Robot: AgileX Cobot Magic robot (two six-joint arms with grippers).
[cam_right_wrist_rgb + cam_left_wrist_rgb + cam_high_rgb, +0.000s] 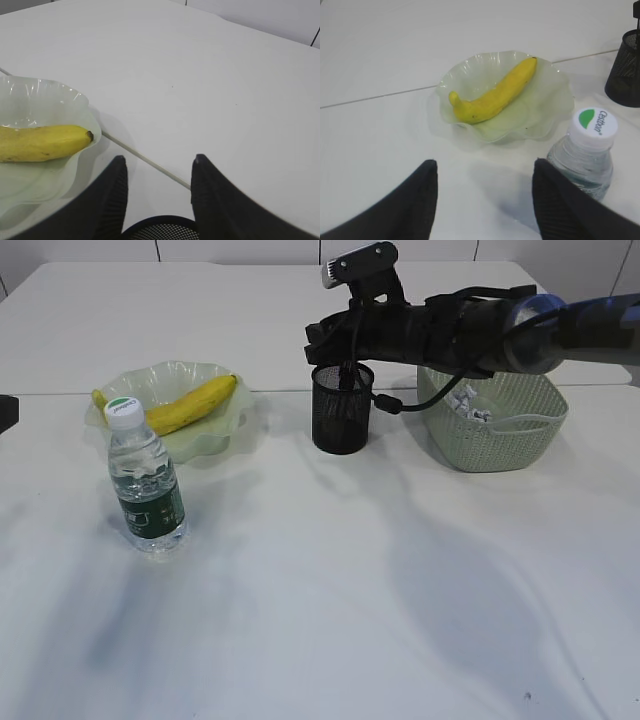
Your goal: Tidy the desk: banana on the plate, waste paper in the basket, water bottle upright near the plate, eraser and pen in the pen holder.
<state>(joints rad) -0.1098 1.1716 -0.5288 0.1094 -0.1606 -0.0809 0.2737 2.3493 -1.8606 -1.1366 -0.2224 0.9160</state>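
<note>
White table (300, 620) filling the view, seam line running 9 to 3 o'clock; pale tiled wall (240, 250) showing at 12; soft shadows lying at 6.

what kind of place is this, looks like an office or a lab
Probably a lab tabletop staged as a desk: a bare white table, a black mesh pen holder beside a green basket, and a robot arm overhead.
</note>
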